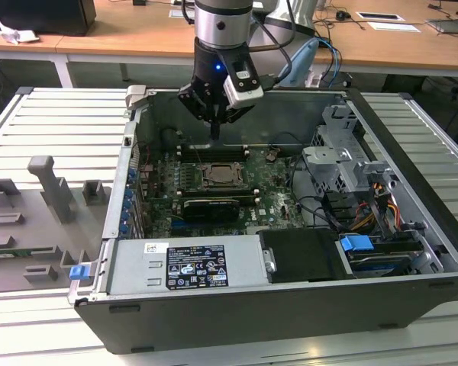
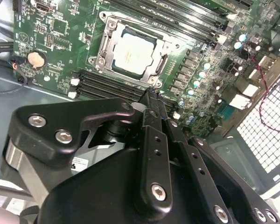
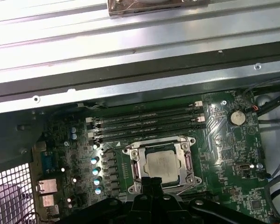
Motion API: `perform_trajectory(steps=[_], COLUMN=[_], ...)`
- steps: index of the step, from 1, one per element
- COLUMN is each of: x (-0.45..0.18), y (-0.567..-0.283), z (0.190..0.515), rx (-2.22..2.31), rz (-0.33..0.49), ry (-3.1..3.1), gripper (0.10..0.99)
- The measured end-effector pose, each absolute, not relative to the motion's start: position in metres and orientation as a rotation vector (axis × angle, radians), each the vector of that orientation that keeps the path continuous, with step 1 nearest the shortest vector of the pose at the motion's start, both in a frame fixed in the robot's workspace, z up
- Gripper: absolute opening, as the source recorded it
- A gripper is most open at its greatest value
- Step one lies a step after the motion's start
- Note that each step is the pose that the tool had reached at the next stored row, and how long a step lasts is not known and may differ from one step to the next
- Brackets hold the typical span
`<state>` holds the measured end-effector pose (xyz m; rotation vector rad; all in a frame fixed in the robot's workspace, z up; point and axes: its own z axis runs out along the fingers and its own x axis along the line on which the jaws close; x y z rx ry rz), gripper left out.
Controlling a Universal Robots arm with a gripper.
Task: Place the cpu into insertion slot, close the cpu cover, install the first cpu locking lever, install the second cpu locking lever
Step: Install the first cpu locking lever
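The cpu (image 1: pixel 217 177) (image 2: pixel 134 55) (image 3: pixel 161 163) lies flat in its socket on the green motherboard, pale metal top showing. The cpu cover (image 2: pixel 161 65) (image 3: pixel 134 161), a silvery frame, lies down around it with the chip showing through its window. My gripper (image 1: pixel 214 131) (image 2: pixel 151 95) (image 3: pixel 151 182) hangs above the socket, clear of the chip. Its black fingers are shut together with nothing between them. I cannot make out how the locking levers stand.
The open case's walls (image 1: pixel 237 107) ring the work area. Memory slots (image 3: pixel 147 123) run beside the socket. A black card (image 1: pixel 210 206) stands in front of it, a drive cage (image 1: pixel 340 160) at the exterior view's right, a power supply (image 1: pixel 187 267) in front.
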<state>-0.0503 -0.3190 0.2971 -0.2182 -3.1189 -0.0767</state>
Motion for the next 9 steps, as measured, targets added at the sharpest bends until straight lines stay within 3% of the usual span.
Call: perform_trajectory(steps=[9], x=[-0.0534], y=[-0.319], z=[0.2924], rx=[-0.038], rz=[-0.076], ry=[-3.14], gripper=[0.106])
